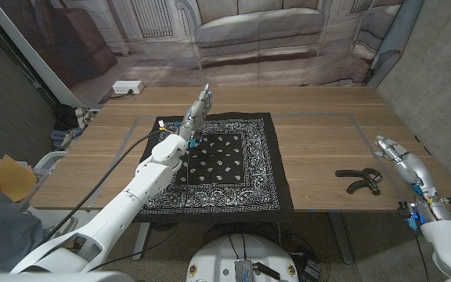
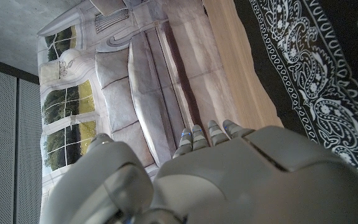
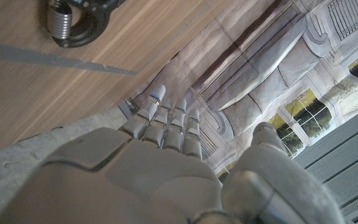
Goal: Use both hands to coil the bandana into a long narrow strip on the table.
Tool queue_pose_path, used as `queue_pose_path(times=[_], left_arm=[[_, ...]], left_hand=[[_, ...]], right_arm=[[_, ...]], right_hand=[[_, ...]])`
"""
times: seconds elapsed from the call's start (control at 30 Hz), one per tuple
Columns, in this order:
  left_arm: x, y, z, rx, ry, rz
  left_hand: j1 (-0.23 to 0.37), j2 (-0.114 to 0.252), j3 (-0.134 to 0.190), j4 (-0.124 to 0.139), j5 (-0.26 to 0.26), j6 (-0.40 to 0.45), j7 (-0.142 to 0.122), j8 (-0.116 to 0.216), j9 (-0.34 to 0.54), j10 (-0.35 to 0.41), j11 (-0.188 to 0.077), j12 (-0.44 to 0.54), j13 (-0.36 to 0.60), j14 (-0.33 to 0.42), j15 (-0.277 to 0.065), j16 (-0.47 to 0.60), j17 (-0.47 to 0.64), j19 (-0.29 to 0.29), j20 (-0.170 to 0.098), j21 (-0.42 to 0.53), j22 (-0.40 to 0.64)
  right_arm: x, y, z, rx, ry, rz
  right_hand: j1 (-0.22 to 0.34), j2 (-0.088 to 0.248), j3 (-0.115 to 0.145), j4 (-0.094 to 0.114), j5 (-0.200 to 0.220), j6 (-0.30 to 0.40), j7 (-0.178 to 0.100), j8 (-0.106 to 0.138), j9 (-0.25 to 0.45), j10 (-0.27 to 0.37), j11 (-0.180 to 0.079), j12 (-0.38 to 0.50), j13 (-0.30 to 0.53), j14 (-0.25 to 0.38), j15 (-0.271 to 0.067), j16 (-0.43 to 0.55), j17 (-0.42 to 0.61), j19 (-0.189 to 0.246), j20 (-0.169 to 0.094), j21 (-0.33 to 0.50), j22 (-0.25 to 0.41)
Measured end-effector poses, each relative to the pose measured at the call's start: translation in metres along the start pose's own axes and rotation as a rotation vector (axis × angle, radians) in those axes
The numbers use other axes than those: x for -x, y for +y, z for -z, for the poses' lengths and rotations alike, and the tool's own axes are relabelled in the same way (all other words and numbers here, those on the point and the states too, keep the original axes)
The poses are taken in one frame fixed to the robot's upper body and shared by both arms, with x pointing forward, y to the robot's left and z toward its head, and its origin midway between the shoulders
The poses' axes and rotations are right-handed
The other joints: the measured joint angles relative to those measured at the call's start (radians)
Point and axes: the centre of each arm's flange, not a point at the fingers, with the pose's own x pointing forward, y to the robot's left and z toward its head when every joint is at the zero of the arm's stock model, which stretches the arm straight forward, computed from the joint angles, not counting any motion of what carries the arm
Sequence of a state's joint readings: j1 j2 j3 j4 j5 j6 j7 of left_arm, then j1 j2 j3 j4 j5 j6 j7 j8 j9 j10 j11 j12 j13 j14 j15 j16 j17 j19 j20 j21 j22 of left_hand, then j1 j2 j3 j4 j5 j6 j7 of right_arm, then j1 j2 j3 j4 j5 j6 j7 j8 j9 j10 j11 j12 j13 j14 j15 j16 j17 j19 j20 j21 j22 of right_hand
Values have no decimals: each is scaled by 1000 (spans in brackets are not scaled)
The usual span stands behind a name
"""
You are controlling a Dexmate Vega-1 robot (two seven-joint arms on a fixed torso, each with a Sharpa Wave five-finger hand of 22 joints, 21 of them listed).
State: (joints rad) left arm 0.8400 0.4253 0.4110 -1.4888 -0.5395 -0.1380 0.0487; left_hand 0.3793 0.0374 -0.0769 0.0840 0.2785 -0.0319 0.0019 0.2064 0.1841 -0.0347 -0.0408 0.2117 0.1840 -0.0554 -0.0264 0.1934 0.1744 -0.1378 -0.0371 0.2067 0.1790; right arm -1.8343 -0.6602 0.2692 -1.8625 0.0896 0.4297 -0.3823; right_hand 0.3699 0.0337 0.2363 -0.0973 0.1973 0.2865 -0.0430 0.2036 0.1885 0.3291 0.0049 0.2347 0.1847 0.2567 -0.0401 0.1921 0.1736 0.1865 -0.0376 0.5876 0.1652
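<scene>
1. The black square cotton bandana with white paisley print (image 1: pixel 221 166) is seen spread flat on the wooden table (image 1: pixel 319 141); no coiling is done.
2. The left hand (image 1: pixel 197 111) is held over its far edge, fingers extended, gripping nothing.
3. The right hand (image 1: pixel 398 153) is held well apart, fingers straight and empty.
4. All rolling is judged to remain.

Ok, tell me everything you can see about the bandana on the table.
The bandana is a black square of thin cloth with a white paisley border and small white motifs across the middle. It lies spread flat and unrolled on the wooden table, near edge at the table's front edge. The left hand reaches over its far left part; it does not touch the cloth.
</scene>
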Motion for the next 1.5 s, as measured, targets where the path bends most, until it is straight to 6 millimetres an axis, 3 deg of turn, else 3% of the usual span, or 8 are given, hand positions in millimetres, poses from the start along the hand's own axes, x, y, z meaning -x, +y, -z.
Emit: queue_pose_path(times=[0.63, 0.93, 1.1, 1.13, 1.23, 1.4, 1.43, 1.5], left_arm=[[1, 1, -6, -15, 2, 3], [1, 3, -7, -24, 3, 0], [0, 3, -7, -28, 2, -3], [0, 3, -8, -28, 1, -3], [0, 3, -8, -28, 1, -3], [0, 4, -7, -27, 3, -4], [0, 4, -6, -26, 4, -5], [0, 3, -6, -24, 2, -5]], left_hand=[[3, 3, 0, 0, 0, 0, 0, 0, 0, 5, 5, -5, 0, 0, 0, -5, 0, 0, 0, 0, 0], [3, 3, 0, 0, 0, 0, 0, 0, 0, 5, 5, -5, 0, 0, 0, -5, 0, 0, 0, 0, 0], [3, 3, 0, 0, 0, 0, 0, 0, 0, 5, 5, -5, 0, 0, 0, -5, 0, 0, 0, 0, 0], [3, 3, 0, 0, 0, 0, 0, 0, 0, 5, 5, -5, 0, 0, 0, -5, 0, 0, 0, 0, 0], [5, 5, 0, 0, 0, 0, 0, 0, 0, 5, 5, -5, 0, 0, 0, -5, 5, 0, 0, 0, 0], [6, 6, -3, 3, 0, 0, 0, 0, 0, 5, 5, -9, 0, 0, 0, -5, 5, -4, 4, 0, 0], [6, 6, -3, 3, 0, 0, 0, 0, 0, 5, 5, -11, 0, 0, 0, -5, 5, -4, 4, 0, 0], [6, 6, -3, 3, 0, 0, 0, 0, 0, 5, 5, -11, 0, 0, 0, -5, 5, -4, 4, -3, 0]], right_arm=[[2, -14, -2, 355, 45, -27], [-1, -16, -9, 469, 59, -54], [-3, -14, -21, 476, 30, -75], [-3, -19, -10, 590, 82, -86], [-4, -18, -12, 631, 92, -108], [-9, -11, -32, 638, 40, -137], [-8, -15, -18, 722, 115, -171], [-10, -14, -20, 758, 130, -197]], right_hand=[[104, 26, 42, -55, 0, -28, -16, -12, 0, -46, -17, -24, 0, -42, -1, -11, -1, -29, -1, -55, 0], [131, 29, 51, -64, 0, -41, -28, -12, 0, -62, -22, -28, 0, -62, 1, -11, -1, -39, -4, -71, 5], [185, 22, 65, -79, 0, -75, -45, -19, 0, -101, -31, -39, 0, -85, 3, -11, -1, -45, 2, -95, 5], [200, 21, 69, -82, 0, -86, -44, -19, 0, -113, -29, -39, 0, -93, 2, -11, -1, -49, -2, -100, 5], [256, 5, 83, -85, 0, -128, -43, -21, 0, -157, -22, -46, 0, -128, 4, -19, -1, -63, 1, -125, 5], [334, -18, 99, -85, 0, -183, -34, -21, 0, -224, -18, -50, 0, -171, 13, -19, -1, -82, 0, -159, 5], [342, -22, 102, -88, 0, -193, -34, -20, 0, -231, -18, -50, 0, -174, 10, -19, -1, -82, 0, -163, 5], [356, -28, 106, -86, 0, -207, -30, -26, 0, -238, -16, -50, 0, -182, 13, -19, -1, -82, 0, -163, 5]])
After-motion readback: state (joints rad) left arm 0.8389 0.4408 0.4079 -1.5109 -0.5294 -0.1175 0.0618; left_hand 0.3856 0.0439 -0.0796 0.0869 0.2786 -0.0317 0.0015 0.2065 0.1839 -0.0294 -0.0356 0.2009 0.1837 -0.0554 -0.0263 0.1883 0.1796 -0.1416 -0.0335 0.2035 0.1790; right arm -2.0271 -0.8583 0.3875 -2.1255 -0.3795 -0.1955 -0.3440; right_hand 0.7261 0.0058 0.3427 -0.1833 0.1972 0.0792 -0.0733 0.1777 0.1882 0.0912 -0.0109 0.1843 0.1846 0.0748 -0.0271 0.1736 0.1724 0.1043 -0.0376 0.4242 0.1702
